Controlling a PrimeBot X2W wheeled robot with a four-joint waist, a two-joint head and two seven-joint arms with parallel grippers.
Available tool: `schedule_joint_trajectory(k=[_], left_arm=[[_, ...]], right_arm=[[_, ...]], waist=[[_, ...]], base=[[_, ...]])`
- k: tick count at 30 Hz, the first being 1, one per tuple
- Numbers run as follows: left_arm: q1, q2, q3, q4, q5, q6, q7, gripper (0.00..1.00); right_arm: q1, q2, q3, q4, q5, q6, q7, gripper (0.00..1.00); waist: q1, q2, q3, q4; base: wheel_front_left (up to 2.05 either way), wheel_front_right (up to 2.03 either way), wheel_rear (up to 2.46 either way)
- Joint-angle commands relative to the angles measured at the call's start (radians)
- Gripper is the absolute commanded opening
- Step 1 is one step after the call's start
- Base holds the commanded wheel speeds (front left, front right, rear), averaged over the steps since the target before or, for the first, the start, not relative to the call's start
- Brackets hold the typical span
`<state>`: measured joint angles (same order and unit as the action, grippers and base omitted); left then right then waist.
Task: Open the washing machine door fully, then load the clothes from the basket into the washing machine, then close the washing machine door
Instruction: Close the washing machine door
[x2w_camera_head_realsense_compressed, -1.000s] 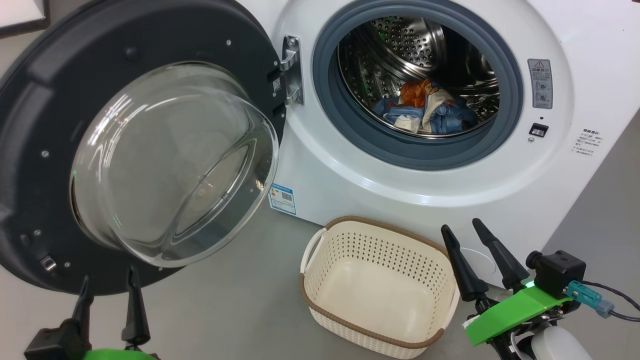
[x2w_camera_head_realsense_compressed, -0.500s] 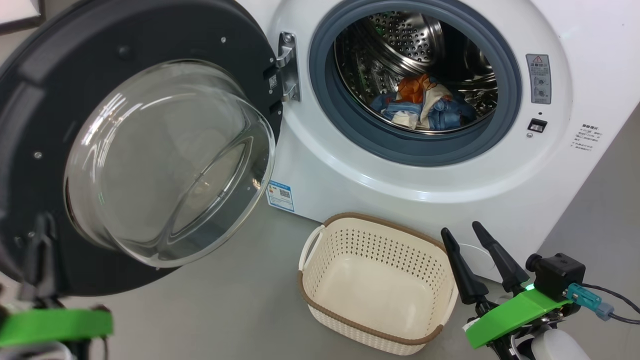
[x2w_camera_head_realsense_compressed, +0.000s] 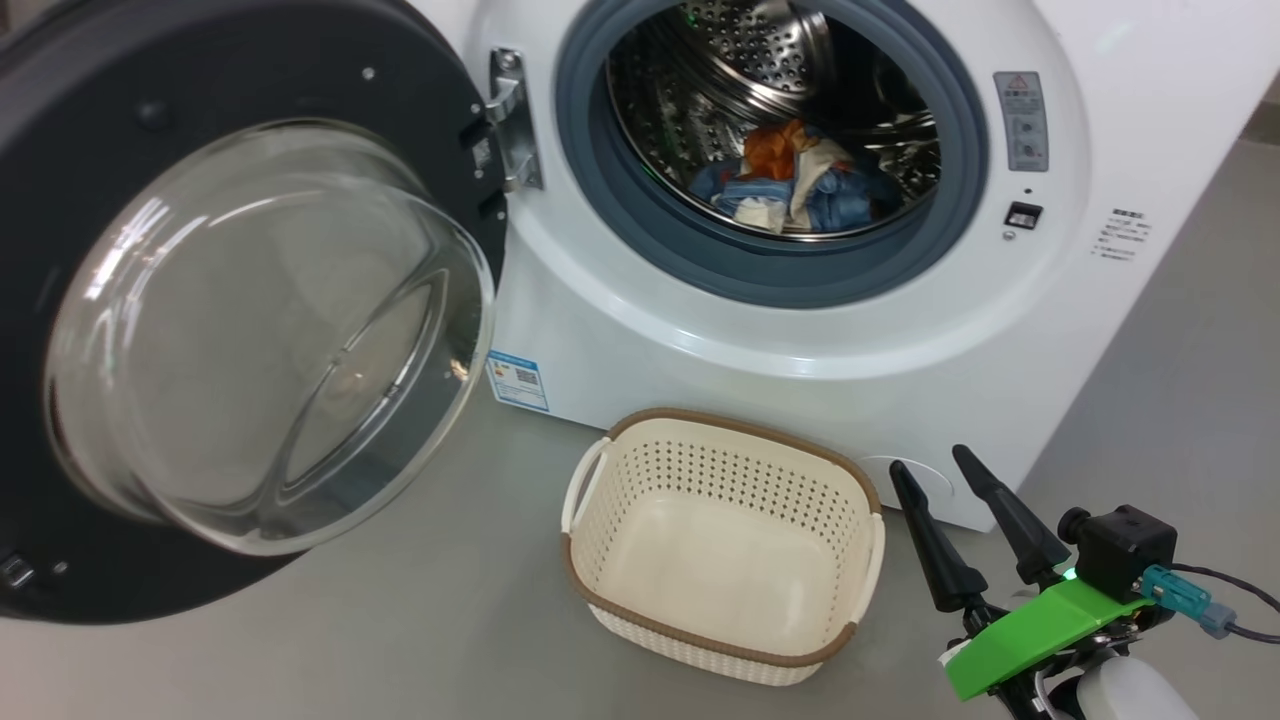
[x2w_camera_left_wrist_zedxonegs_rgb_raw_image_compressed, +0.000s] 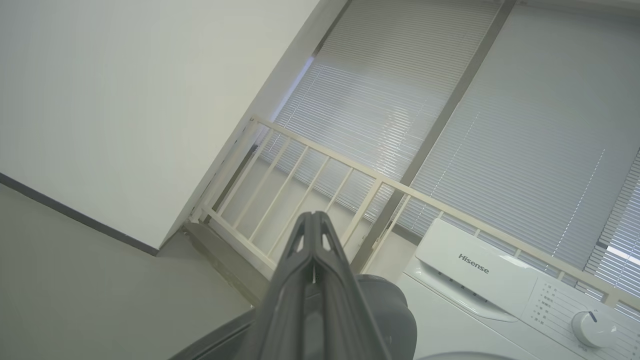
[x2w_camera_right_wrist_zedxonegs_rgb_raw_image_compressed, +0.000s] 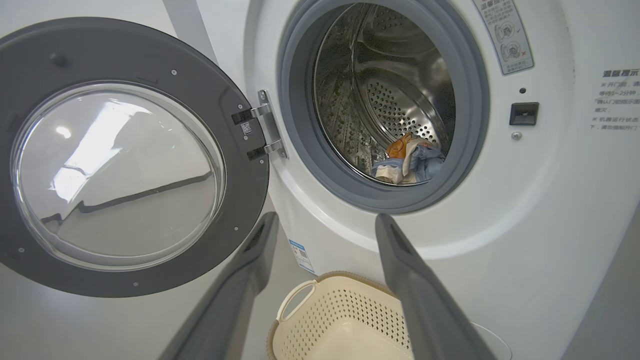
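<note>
The washing machine door (x2w_camera_head_realsense_compressed: 230, 60) is swung wide at the left of the head view. The clothes (x2w_camera_head_realsense_compressed: 790, 185) lie in the drum (x2w_camera_head_realsense_compressed: 740, 60) at upper middle, and the basket (x2w_camera_head_realsense_compressed: 720, 425) stands emptied below. The left claw (x2w_camera_left_wrist_zedxonegs_rgb_raw_image_compressed: 314, 235), spread a second ago, is now pressed shut on nothing, perhaps beside the door's edge, so closing is judged next. The right claw (x2w_camera_head_realsense_compressed: 930, 460) is held apart, empty. The head view itself was turned.
</note>
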<state>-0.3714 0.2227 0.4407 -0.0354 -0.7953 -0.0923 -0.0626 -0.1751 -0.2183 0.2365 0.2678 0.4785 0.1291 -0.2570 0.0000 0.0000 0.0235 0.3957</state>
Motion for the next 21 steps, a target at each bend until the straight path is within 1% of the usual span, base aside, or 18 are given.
schedule_joint_trajectory(k=[1, 6, 10, 11, 16, 21], left_arm=[[-0.055, 0.067, 0.067, 0.016, -0.054, 0.004, 0.030, 0.00], [-0.131, 0.146, 0.206, 0.197, -0.232, 0.020, 0.109, 0.00], [-0.163, 0.201, 0.278, 0.370, -0.317, 0.019, 0.148, 0.00], [-0.176, 0.222, 0.300, 0.450, -0.342, 0.012, 0.156, 0.00], [-0.189, 0.268, 0.311, 0.603, -0.370, -0.009, 0.181, 0.00], [-0.192, 0.293, 0.318, 0.696, -0.385, -0.020, 0.190, 0.00]], right_arm=[[-0.028, -0.013, 0.020, -0.025, 0.004, 0.002, -0.005, 1.00], [-0.034, -0.029, 0.021, -0.027, 0.003, 0.002, -0.005, 1.00], [-0.043, -0.037, 0.024, -0.028, 0.004, 0.002, -0.005, 1.00], [-0.047, -0.041, 0.025, -0.029, 0.004, 0.002, -0.005, 1.00], [-0.057, -0.050, 0.030, -0.027, 0.005, 0.002, -0.005, 1.00], [-0.061, -0.058, 0.030, -0.026, 0.005, 0.002, -0.005, 1.00]], waist=[[0.0000, 0.0000, 0.019, -0.028], [0.0000, 0.0000, 0.044, -0.063], [0.0000, 0.0000, 0.061, -0.085], [0.0000, 0.0000, 0.066, -0.093], [0.0000, 0.0000, 0.078, -0.113], [0.0000, 0.0000, 0.086, -0.126]], base=[[0.00, 0.00, 0.00], [0.00, 0.00, 0.00], [0.00, 0.00, 0.00], [0.00, 0.00, 0.00], [0.00, 0.00, 0.00], [0.00, 0.00, 0.00]])
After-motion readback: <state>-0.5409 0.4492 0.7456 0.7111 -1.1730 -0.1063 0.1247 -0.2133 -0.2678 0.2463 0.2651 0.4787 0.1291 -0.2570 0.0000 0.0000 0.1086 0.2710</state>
